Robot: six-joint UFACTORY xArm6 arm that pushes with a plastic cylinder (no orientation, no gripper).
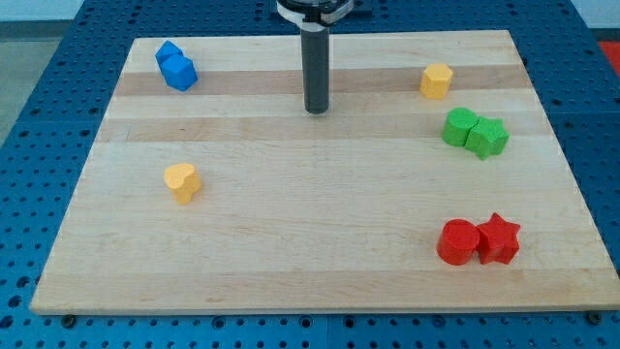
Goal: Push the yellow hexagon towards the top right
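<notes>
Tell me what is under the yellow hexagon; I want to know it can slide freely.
The yellow hexagon sits directly on the bare wooden board, nothing wedged beside it. The board patch beneath it is covered. My tip stands apart, toward the view's left.

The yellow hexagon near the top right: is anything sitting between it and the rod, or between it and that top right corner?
Nothing visible blocks either stretch. My tip rests on bare board to the view's left of the yellow hexagon, with only wood between them. From the hexagon to the top right corner is also bare. The green blocks lie below it, off that path.
</notes>
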